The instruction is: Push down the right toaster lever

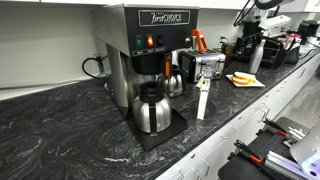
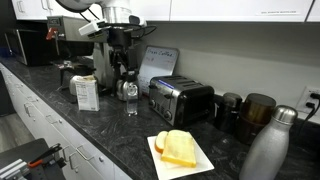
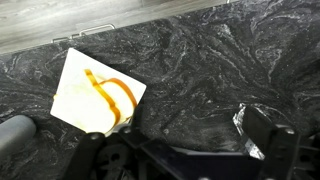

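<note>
The toaster (image 1: 208, 66), small with a chrome front and black sides, stands on the dark marble counter to the right of the coffee brewer; it also shows in an exterior view (image 2: 180, 100). Its levers are too small to make out. My gripper (image 3: 180, 140) hangs open and empty over bare counter, with a white box (image 3: 95, 90) below and to its left. The toaster is at the bottom edge of the wrist view. The white arm (image 2: 108, 18) reaches in from above, beyond the toaster in that view.
The big coffee brewer (image 1: 150, 45) and a steel carafe (image 1: 152, 108) stand beside the toaster. The white box (image 1: 203, 98) stands in front of it. A plate of bread (image 2: 180, 150), a steel bottle (image 2: 270, 145) and a glass bottle (image 2: 130, 95) are on the counter.
</note>
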Controlling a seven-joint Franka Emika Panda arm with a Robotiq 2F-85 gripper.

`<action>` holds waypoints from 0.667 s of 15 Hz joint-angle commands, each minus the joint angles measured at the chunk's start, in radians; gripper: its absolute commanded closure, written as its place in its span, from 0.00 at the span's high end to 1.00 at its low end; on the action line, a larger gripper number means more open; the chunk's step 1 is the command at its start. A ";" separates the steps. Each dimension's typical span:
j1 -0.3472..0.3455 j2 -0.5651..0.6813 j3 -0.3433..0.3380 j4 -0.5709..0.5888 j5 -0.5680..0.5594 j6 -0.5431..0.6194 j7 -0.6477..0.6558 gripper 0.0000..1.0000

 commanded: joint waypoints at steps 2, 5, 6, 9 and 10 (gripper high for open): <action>-0.013 0.025 -0.010 0.002 -0.005 0.055 -0.003 1.00; -0.028 0.070 -0.022 -0.002 -0.023 0.143 -0.003 1.00; -0.031 0.087 -0.027 -0.001 -0.023 0.170 -0.007 1.00; -0.037 0.157 -0.029 0.020 -0.027 0.231 -0.007 1.00; -0.038 0.177 -0.030 0.028 -0.023 0.249 -0.006 1.00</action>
